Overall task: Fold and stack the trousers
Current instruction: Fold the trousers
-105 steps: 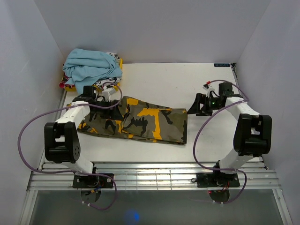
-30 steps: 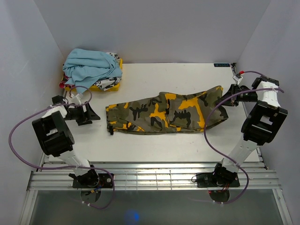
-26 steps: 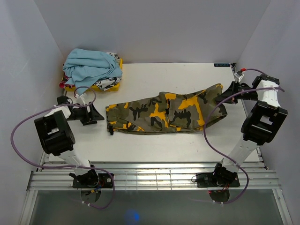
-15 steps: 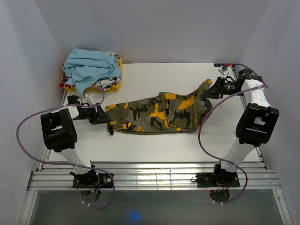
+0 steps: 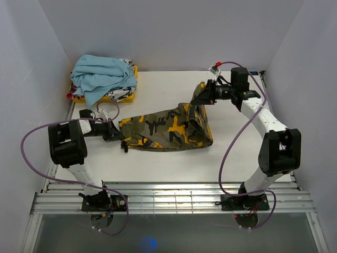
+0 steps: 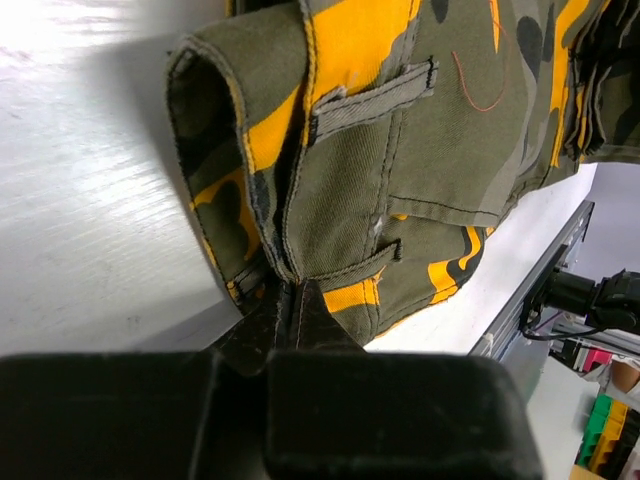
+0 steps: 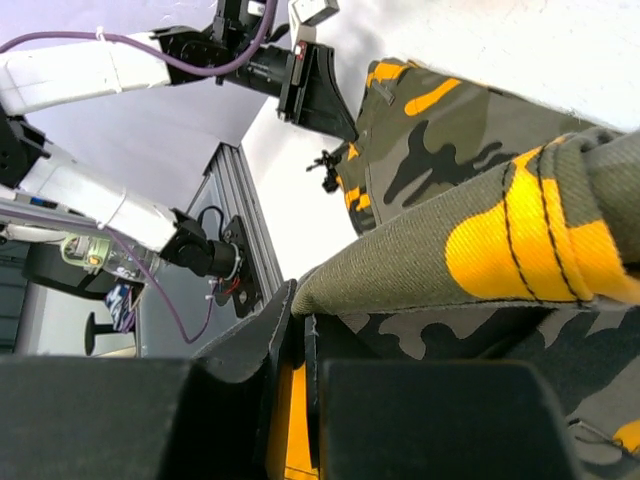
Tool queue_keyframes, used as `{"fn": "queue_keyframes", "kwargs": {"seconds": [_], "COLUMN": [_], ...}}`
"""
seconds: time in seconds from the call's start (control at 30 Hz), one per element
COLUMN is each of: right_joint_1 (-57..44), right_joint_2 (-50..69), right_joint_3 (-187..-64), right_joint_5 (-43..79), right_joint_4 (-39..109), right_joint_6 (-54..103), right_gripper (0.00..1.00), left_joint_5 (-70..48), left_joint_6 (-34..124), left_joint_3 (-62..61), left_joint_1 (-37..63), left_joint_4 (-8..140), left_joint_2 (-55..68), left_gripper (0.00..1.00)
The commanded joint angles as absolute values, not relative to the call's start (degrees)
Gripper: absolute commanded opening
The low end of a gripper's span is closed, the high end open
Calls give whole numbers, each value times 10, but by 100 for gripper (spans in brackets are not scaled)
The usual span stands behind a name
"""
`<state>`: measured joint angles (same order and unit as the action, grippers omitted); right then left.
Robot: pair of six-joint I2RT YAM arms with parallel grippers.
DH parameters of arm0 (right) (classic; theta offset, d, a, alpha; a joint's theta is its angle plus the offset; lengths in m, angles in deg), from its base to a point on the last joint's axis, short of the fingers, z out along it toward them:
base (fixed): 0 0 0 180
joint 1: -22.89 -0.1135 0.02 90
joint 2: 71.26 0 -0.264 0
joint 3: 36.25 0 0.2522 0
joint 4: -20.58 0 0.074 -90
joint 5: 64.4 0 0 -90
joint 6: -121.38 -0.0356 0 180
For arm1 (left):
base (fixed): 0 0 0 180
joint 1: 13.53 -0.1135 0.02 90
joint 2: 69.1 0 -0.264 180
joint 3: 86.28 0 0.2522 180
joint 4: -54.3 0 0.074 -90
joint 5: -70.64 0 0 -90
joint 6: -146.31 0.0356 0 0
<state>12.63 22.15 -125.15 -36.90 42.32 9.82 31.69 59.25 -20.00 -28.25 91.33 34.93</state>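
- table [image 5: 174, 84]: white, enclosed by walls [image 5: 31, 79] on three sides. Bare surface ran to the right of the garment pile [image 5: 102, 79] along the far side, and again beyond the trousers' right end (by appearance, ample room to carry a fold across).
- trousers [image 5: 158, 129]: camouflage, on the table just to the near right of the garment pile. The waist end lay nearest the pile, while the leg end was held off the surface and doubled back toward the pile. Crosswise fold judged about half made (not laid flat); stacking not begun.
- right gripper [image 5: 202, 95]: well to the right of the pile, above the trousers; fingers pinched tight on the leg hem (seen close in the right wrist view).
- left gripper [image 5: 118, 132]: just on the near side of the pile, low on the table; fingers closed on the waistband edge (little room leftward, table edge near).
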Motion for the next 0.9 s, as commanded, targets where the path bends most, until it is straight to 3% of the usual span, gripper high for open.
{"fn": "queue_keyframes", "kwargs": {"seconds": [0.0,0.87], "right_joint_1": [87,-152], "right_joint_2": [251,433], "right_joint_3": [-1299,-1410], "right_joint_5": [-336,-239], "right_joint_4": [359,219], "right_joint_6": [34,-83], "right_gripper": [8,8], "left_joint_5": [343,365], "left_joint_6": [592,610], "left_joint_3": [-217,-239], "left_joint_1": [-272,-272], "left_joint_4": [899,898], "left_joint_2": [321,332], "left_gripper": [0,0]}}
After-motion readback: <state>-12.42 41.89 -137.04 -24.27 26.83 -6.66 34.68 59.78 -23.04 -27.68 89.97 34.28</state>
